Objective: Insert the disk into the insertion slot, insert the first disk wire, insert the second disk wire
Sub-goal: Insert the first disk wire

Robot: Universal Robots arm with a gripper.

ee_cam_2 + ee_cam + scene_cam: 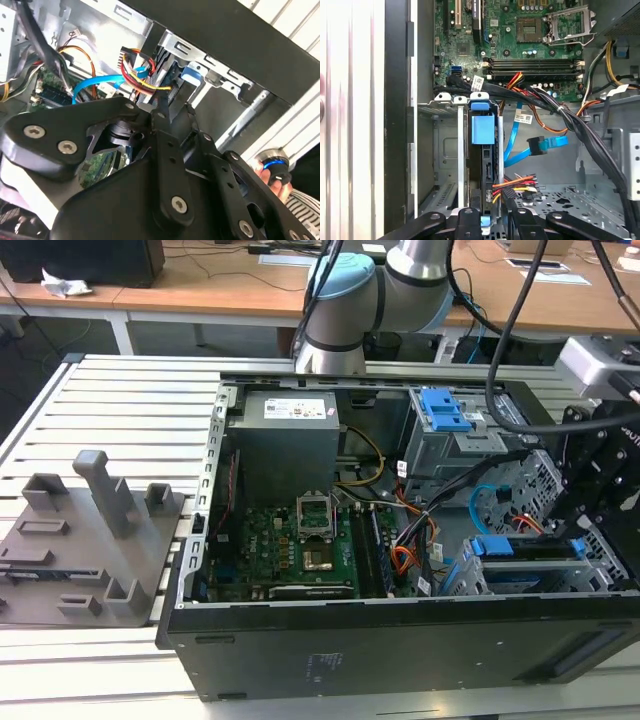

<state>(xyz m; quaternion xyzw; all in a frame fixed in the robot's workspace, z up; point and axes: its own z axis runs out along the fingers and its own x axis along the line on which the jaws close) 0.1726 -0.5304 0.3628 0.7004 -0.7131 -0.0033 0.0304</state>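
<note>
The disk (525, 565), in its blue carrier (482, 129), sits edge-up inside the insertion slot (446, 150), near the exterior view's right end of the open computer case. The first disk wire (516, 183), red-orange among yellow and black leads, runs to a dark plug against the disk's edge. The second disk wire (512, 146) is a light-blue cable that loops beside the slot. Its plug (538, 145) hangs free. My gripper (490, 220) hovers right over the disk's end and the red-orange wire's plug (150, 89), and also shows as the black linkage of the gripper (585, 510).
A taller grey cage with a blue latch (445, 410) stands behind the slot. The green board (300, 535), thick black cables (560, 112) and an orange wire bundle (402, 560) crowd the case. A grey fixture (85, 540) lies outside, at the exterior view's left. A hand (267, 175) shows beyond the case wall.
</note>
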